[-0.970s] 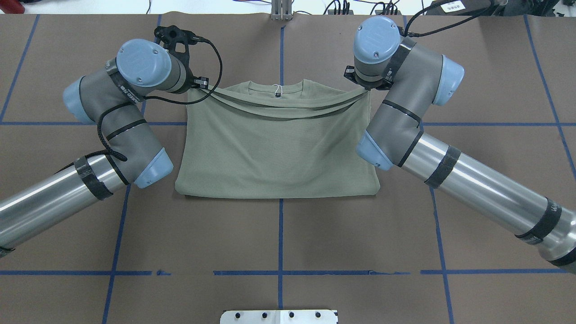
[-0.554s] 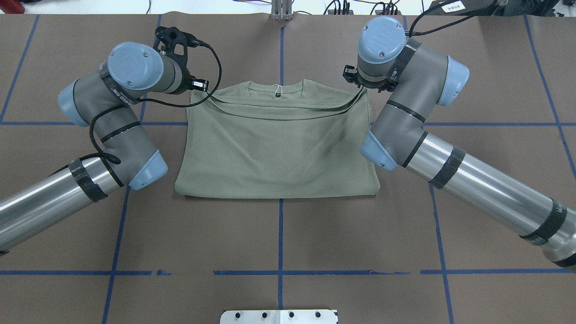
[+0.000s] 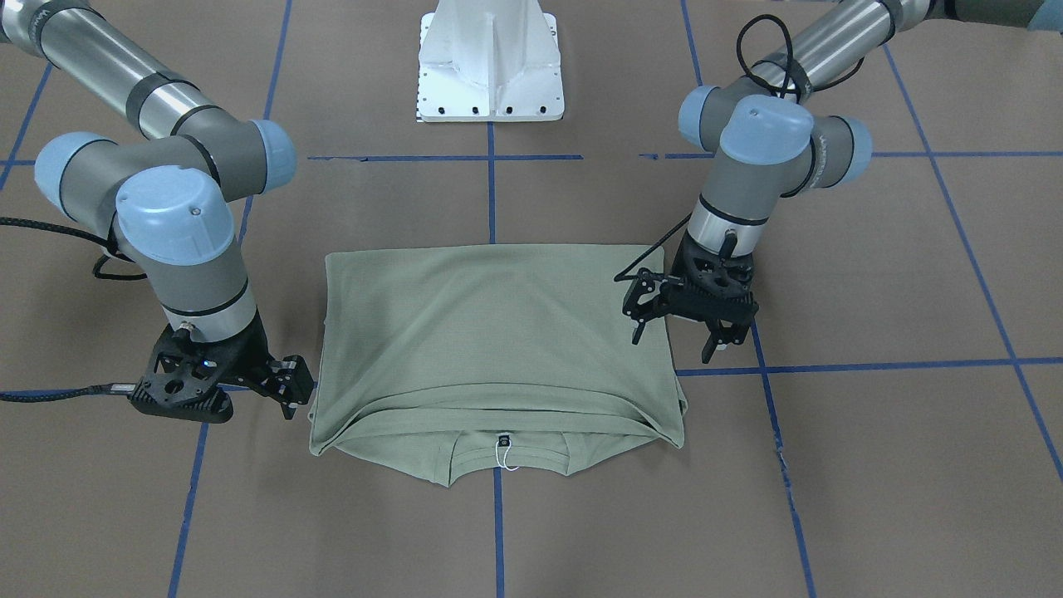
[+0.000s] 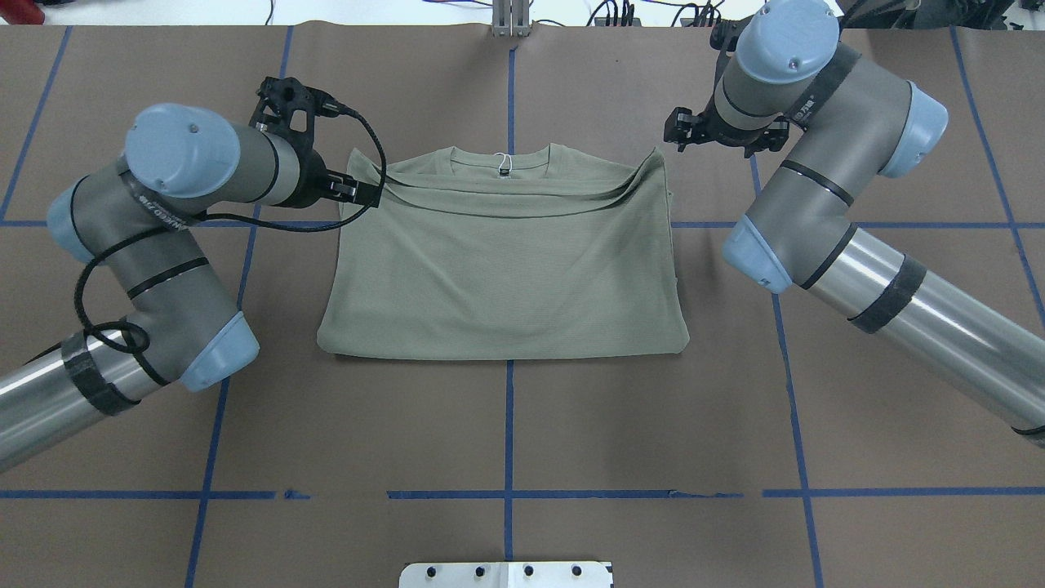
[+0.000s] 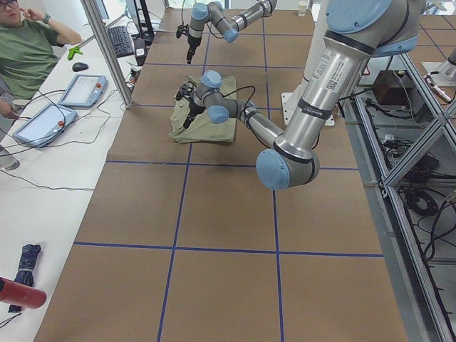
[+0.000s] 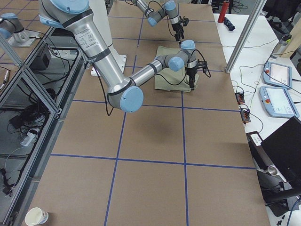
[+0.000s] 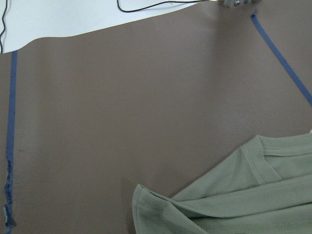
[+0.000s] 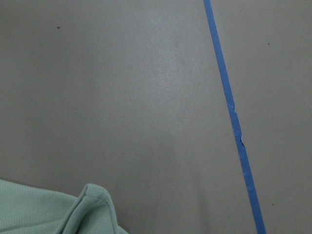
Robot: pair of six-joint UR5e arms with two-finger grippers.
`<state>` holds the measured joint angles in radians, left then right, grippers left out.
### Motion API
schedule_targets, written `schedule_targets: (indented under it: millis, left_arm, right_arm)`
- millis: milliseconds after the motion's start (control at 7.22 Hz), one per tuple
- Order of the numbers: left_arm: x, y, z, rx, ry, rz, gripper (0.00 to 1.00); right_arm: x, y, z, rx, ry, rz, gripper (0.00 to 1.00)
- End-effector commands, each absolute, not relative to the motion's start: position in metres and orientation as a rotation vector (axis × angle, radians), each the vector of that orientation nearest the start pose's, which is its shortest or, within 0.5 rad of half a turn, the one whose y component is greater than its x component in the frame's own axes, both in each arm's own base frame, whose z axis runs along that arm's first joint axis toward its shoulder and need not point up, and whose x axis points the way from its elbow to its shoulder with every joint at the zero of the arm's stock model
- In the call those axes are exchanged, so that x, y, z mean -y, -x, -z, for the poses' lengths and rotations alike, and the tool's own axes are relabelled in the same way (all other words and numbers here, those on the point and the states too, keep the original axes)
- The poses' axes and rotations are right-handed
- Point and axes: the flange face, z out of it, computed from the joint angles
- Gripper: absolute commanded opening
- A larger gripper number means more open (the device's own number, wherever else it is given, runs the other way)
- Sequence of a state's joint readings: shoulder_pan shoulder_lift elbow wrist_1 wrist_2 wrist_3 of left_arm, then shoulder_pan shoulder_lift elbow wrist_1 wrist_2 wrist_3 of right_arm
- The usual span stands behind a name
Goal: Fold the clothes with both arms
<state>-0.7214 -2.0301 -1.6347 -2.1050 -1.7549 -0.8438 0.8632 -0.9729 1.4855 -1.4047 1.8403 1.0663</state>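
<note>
The sage-green shirt (image 4: pixel 506 269) lies folded flat on the brown table, its collar and neck tag (image 4: pixel 504 166) at the far edge. In the front-facing view the shirt (image 3: pixel 490 332) has its collar nearest the camera. My left gripper (image 4: pixel 365 193) is open and empty beside the shirt's far left corner; its fingers (image 3: pixel 712 345) stand wide apart. My right gripper (image 4: pixel 676 131) is open and empty, just off the far right corner, and also shows in the front-facing view (image 3: pixel 292 389). The wrist views show only shirt corners (image 7: pixel 234 200) (image 8: pixel 48 214), no fingers.
The white pedestal base (image 3: pixel 490 75) stands at the robot's side of the table. Blue tape lines (image 4: pixel 508 425) grid the brown cover. A metal post (image 4: pixel 510 16) stands at the far edge. An operator (image 5: pixel 28 50) and tablets (image 5: pixel 82 89) are beyond it.
Both grippers let go of the shirt's folded-over far edge; the right drew outward, away from its corner, and the left drew back toward the robot's side. The lifted edge has dropped and now lies on the shirt.
</note>
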Motion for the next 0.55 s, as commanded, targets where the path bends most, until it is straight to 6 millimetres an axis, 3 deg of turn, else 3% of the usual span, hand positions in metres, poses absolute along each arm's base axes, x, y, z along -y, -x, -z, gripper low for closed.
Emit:
schedule_targets:
  millis: [0,139,277,416]
  left_arm:
    - [0.479,-0.425,-0.327,-0.961,-0.501,-0.055,1.00]
    - [0.450,-0.435,-0.353,-1.013,-0.463,-0.021,0.92]
    - [0.423,-0.435,-0.378,-1.091,-0.443,0.059,0.74]
    - [0.405,-0.449,-0.382,-1.102,-0.417,0.086,0.71]
  right_arm:
    - [0.611,0.376,-0.345,0.756,-0.212,-0.228,1.00]
    - [0.611,0.376,-0.345,0.756,-0.213,-0.228,1.00]
    - [0.612,0.375,-0.344,0.757,-0.214,-0.231,1.00]
    - [0.610,0.373,-0.339,0.765,-0.221,-0.229,1.00]
